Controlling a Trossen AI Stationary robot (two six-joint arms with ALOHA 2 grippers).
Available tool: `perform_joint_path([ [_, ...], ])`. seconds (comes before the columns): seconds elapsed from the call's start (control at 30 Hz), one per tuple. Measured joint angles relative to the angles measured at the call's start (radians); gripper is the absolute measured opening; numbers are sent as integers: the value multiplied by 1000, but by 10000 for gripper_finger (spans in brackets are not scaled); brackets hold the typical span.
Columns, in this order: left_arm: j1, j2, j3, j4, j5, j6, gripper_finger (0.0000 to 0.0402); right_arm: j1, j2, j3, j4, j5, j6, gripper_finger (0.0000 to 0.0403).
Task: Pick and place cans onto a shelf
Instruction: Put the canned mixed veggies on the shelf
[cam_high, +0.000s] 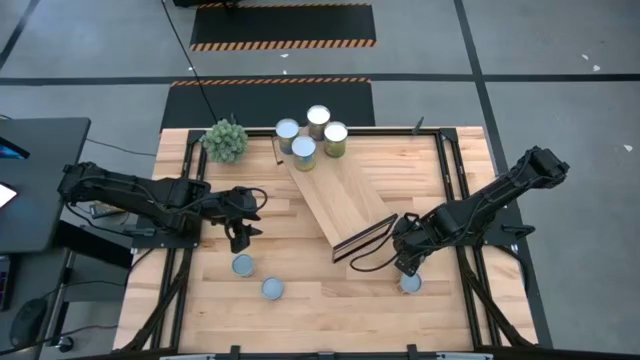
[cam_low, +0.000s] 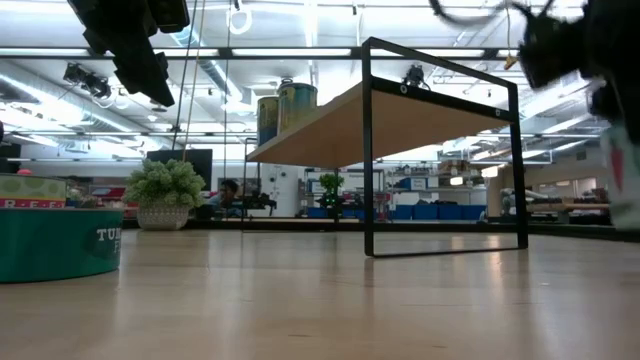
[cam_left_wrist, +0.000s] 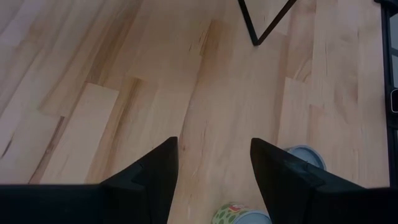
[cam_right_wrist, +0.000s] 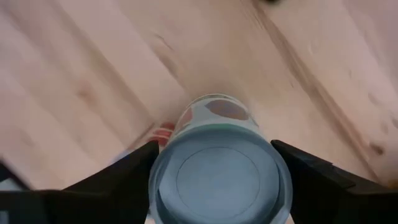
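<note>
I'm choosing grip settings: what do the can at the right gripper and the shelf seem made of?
The can looks like metal: dull silvery lid with pressed rings, under a printed label. The shelf looks like a pale wood board, grain visible, on a thin black frame, probably painted metal. The right gripper holds the can.

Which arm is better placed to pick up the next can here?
The left. The right gripper is already closed on a can. The left gripper is open over bare table, with two cans nearby but none between its fingers.
</note>
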Motion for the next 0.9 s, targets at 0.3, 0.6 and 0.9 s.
perform_joint_path([
  [0.3,0,0,0,0,0,25,205,0,-47,212,-79,3,-250,294],
  [0.6,0,0,0,3,-6,57,205,-24,10,522,-376,58,-357,294],
  [0.9,1,0,0,5,-45,62,205,-117,67,797,-360,223,-432,294],
])
